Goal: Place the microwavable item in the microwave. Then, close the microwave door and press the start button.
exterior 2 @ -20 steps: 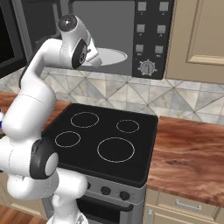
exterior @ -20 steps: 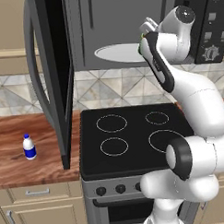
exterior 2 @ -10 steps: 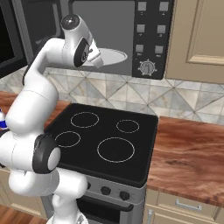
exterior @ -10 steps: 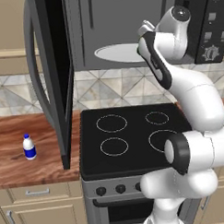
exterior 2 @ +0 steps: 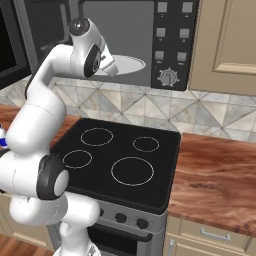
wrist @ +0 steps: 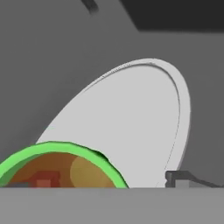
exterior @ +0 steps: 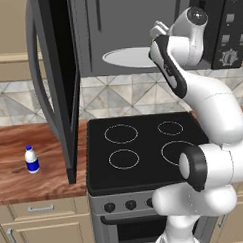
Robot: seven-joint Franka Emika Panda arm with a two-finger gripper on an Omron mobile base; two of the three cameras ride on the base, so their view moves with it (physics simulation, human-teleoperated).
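Note:
The microwave (exterior: 139, 22) hangs above the stove with its door (exterior: 57, 86) swung wide open to the left. My arm reaches into the cavity over the white turntable (exterior: 125, 57). In the hand view the green cup with brownish contents (wrist: 61, 168) sits at the near left part of the turntable (wrist: 131, 122). My gripper (wrist: 94, 181) is open around it. The right fingertip (wrist: 177, 177) stands clear of the cup's rim. The cup is hidden behind my hand in both base views.
A white bottle with a blue label (exterior: 30, 160) stands on the wooden counter left of the black stovetop (exterior: 139, 147), below the open door. The control panel with its knob (exterior 2: 169, 77) is right of the cavity. Beige cabinets (exterior 2: 225, 45) flank the microwave.
The jaws have opened and let go of the cup, which now rests on the turntable. The arm has reached slightly farther in, staying inside the cavity.

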